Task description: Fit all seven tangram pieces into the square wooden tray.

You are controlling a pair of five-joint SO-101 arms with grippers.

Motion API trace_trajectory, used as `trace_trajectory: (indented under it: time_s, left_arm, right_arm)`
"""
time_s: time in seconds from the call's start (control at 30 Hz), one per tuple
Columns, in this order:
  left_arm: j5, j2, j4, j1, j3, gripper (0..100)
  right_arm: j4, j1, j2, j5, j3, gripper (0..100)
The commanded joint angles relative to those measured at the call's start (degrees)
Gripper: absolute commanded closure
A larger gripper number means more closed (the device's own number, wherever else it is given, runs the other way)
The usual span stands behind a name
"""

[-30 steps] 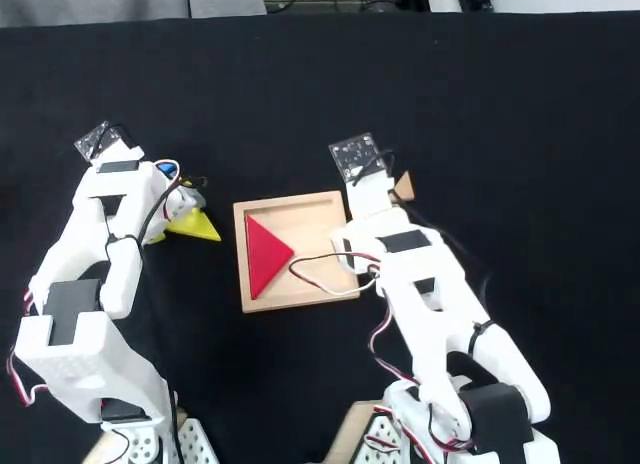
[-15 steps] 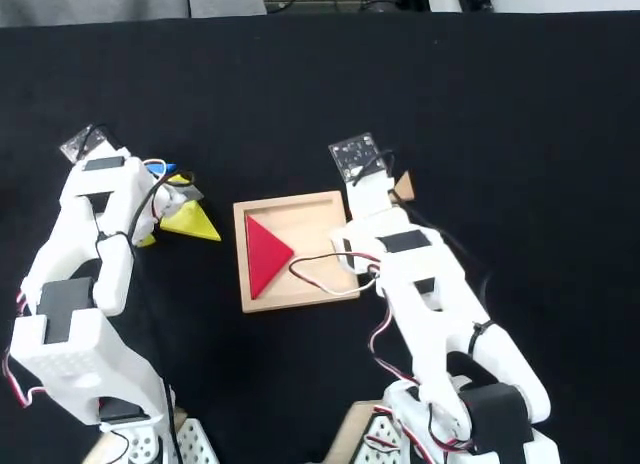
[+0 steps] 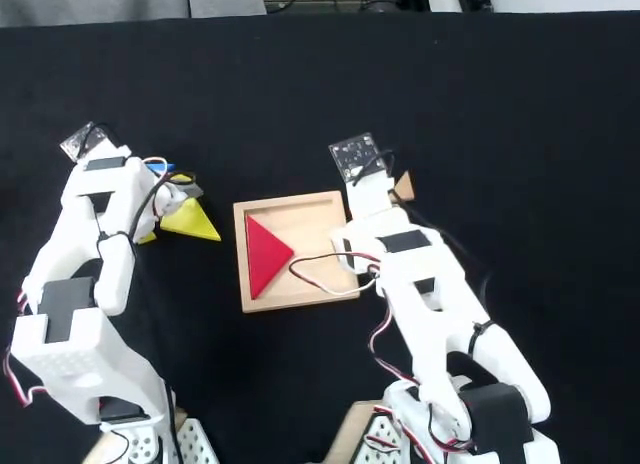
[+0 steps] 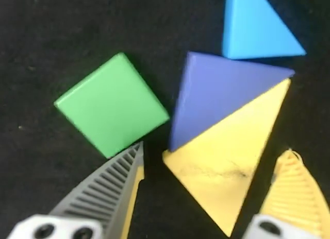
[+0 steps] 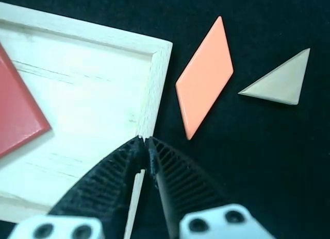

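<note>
**A:** Tray [image 3: 290, 202] first: where does it sit?

**B:** Mid-table on the black table [image 3: 500, 104], between the two arms. The red triangle [image 3: 264, 254] lies inside it, against the left wall.

**A:** And the left gripper [image 4: 206, 198]?

**B:** Spread wide, over the cluster of pieces left of the tray. Its fingers [image 4: 111, 190] stand one on each side of the yellow triangle [image 4: 227, 161]. I can't tell whether either touches it.

**A:** What else is in that cluster?

**B:** A purple triangle [image 4: 216, 95] lies edge to edge with the yellow one. A green square [image 4: 111, 105] is just beside the purple piece, and a light blue triangle [image 4: 255, 30] is close by its other side.

**A:** The right gripper [image 5: 145, 142]?

**B:** Pressed together with nothing between the tips, which hang over the tray's right wall. Right of the tray's far right corner lies an orange parallelogram [image 5: 205, 77]. Farther right, apart from it, is a pale grey triangle [image 5: 278, 82].
</note>
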Motion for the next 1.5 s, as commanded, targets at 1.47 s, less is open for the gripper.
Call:
trace_trajectory:
  time_s: [1.47]
  left_arm:
    - [-8.7, -7.6, 18.3, 2.5, -6.0, 81]
  right_arm:
    - [-2.8, 1.8, -1.9, 0.4, 0.0, 98.7]
